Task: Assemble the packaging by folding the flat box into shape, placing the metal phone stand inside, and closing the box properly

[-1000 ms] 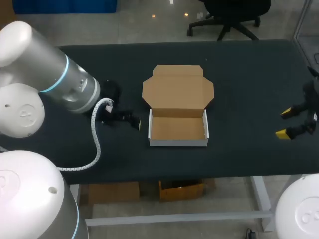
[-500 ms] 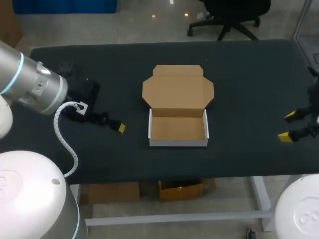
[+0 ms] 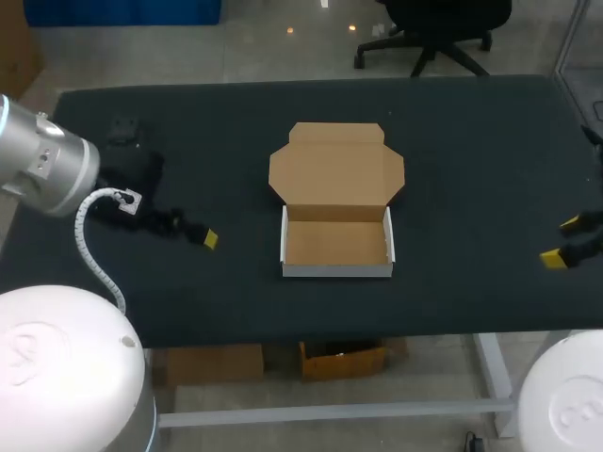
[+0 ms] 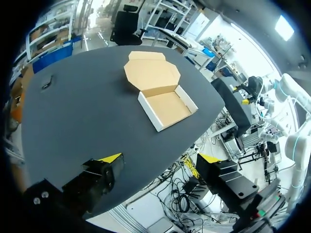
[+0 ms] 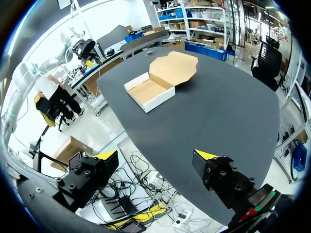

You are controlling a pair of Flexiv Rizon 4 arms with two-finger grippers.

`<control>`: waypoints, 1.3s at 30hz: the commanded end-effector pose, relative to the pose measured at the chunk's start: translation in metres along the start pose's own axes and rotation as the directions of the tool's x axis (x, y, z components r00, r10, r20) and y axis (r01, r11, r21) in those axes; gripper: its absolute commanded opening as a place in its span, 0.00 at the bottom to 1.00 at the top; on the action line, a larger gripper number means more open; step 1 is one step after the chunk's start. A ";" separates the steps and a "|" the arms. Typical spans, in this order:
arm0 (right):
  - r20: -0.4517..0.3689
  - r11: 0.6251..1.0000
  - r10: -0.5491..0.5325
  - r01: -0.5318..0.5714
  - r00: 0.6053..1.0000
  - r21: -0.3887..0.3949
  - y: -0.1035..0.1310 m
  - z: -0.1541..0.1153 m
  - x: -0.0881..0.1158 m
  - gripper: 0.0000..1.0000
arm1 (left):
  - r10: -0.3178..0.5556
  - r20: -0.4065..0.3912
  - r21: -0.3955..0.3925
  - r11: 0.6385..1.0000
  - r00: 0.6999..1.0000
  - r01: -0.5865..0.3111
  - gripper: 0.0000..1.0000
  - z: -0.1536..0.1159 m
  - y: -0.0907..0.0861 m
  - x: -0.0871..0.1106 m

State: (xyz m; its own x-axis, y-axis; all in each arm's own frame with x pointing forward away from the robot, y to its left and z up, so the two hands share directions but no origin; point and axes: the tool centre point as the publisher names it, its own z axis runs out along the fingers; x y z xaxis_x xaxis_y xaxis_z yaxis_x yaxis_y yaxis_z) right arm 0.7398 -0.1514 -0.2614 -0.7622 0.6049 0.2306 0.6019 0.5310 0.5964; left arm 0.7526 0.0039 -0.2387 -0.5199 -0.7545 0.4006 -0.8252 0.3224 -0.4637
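- Head: box (image 3: 337, 243) erected mid-worktop (image 3: 452, 141), lid open, nothing inside. My left tool (image 3: 207, 238) sits left of it, right tool (image 3: 563, 242) near the right edge, spread.
- Left wrist: left tool (image 4: 159, 158) spread, empty. Small dark object (image 4: 47, 81), probably the stand, well apart from box (image 4: 167, 108).
- Right wrist: right tool (image 5: 156, 155) spread, empty. Risk: light unbraced box (image 5: 150, 92) skids when the stand goes in.

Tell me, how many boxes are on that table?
1. The box sits open and empty at the middle of the table. No other box is on it.
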 end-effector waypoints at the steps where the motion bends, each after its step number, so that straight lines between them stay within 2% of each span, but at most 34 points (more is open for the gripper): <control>1: 0.021 1.000 0.024 -0.024 1.000 -0.001 -0.004 -0.013 0.011 1.00 | -0.028 0.039 -0.009 1.000 0.999 0.029 1.00 -0.013 0.001 0.007; 5: 0.031 0.998 0.069 -0.069 0.997 -0.006 -0.005 -0.020 0.014 1.00 | -0.083 0.058 -0.011 0.996 0.995 0.084 1.00 -0.022 0.003 0.010; 9: 0.036 0.994 0.113 -0.112 0.993 -0.010 -0.006 -0.027 0.016 1.00 | -0.171 0.073 -0.011 0.985 0.983 0.172 1.00 -0.033 0.003 0.010; 15: 0.044 0.983 0.182 -0.181 0.982 -0.014 -0.006 -0.039 0.020 1.00 | -0.256 0.088 -0.001 0.966 0.963 0.257 1.00 -0.048 0.006 0.014; 23: 0.033 0.961 0.275 -0.275 0.961 -0.010 -0.008 -0.053 0.023 1.00 | -0.313 0.067 -0.021 0.949 0.948 0.315 1.00 -0.060 0.009 0.018; 34: 0.027 0.934 0.355 -0.356 0.934 0.026 -0.007 -0.068 0.029 1.00 | -0.387 0.104 -0.018 0.920 0.916 0.391 1.00 -0.071 0.012 0.028; 39: 0.014 0.925 0.379 -0.379 0.925 0.010 -0.006 -0.072 0.032 1.00 | -0.399 0.108 -0.016 0.915 0.911 0.403 1.00 -0.074 0.013 0.032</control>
State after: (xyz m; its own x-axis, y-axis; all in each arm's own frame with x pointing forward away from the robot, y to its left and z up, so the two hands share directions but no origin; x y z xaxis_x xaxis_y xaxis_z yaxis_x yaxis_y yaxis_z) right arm 0.6991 -0.1760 -0.2072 -0.4730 0.7735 0.4218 0.8494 0.2732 0.4516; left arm 0.7150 0.0269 -0.1775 -0.1249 -0.8720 0.4732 -0.9690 0.0047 -0.2471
